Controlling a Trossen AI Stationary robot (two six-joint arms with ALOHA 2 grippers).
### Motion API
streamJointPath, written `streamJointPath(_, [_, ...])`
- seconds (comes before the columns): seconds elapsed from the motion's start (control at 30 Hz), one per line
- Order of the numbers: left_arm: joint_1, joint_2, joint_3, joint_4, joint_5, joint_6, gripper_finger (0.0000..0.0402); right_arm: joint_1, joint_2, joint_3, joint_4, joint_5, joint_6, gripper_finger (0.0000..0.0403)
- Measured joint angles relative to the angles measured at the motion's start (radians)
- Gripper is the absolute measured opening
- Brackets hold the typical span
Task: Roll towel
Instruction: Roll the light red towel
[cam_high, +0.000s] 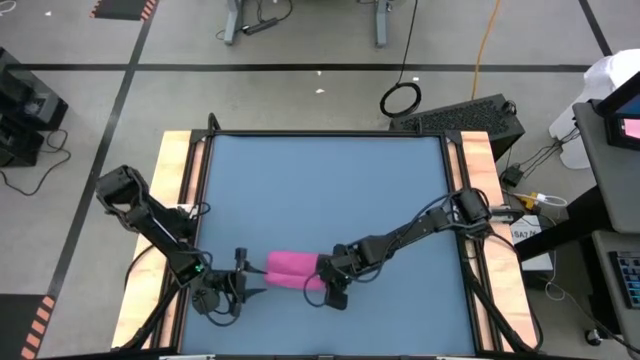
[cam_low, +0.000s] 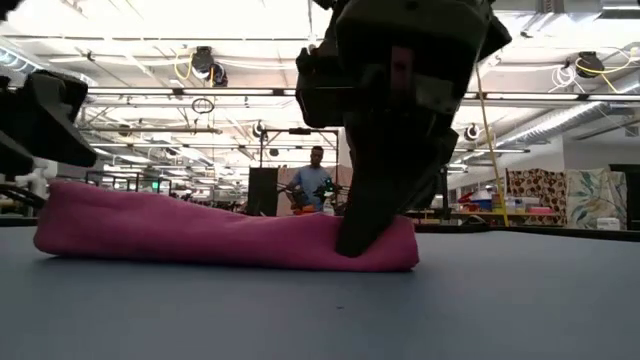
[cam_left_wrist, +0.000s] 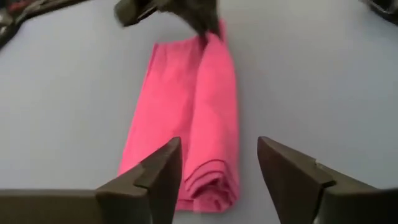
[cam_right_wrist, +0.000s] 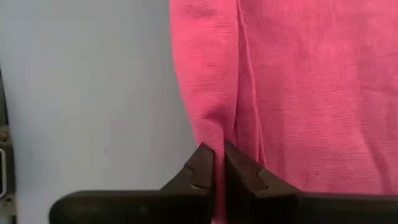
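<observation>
high: towel lies rolled on counter, between both tools | low: right tool pinches towel's end | left wrist: left tool spread wide at opposite end | right wrist: fold clamped; soft, limp, best gripped at layered edges

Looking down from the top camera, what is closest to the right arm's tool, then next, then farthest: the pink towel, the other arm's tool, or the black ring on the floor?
1. The towel: the right tool pinches its right end.
2. The left tool: open at the towel's left end, raised above the table.
3. The black ring: on the floor beyond the table's far edge.
</observation>
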Motion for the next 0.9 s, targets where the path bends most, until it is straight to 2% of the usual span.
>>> streamJointPath(0.13, [-0.012, 0.038, 0.001, 0.12, 0.003, 0.107, 0.0221, -0.027, 0.004, 0.0, 0.002, -0.043, 0.032, 0.0006])
streamJointPath(0.23, [-0.005, 0.091, 0.001, 0.153, 0.009, 0.155, 0.0222, -0.039, 0.005, 0.0, 0.01, -0.055, 0.034, 0.0008])
streamJointPath(0.37, [0.015, 0.157, 0.001, 0.156, 0.009, 0.157, 0.0222, -0.048, 0.006, 0.0, 0.015, -0.065, 0.051, 0.001])
streamJointPath(0.57, [0.024, 0.205, 0.002, 0.154, -0.053, 0.158, 0.0222, -0.048, 0.006, 0.0, 0.015, -0.08, 0.055, 0.001])
streamJointPath(0.77, [0.063, 0.231, 0.003, 0.155, 0.001, 0.121, 0.0219, -0.049, 0.007, 0.0, 0.015, -0.081, 0.051, 0.0011])
streamJointPath(0.9, [0.095, 0.241, 0.005, 0.156, 0.046, 0.076, 0.0196, -0.049, 0.006, 0.0, 0.015, -0.073, 0.031, 0.0016])
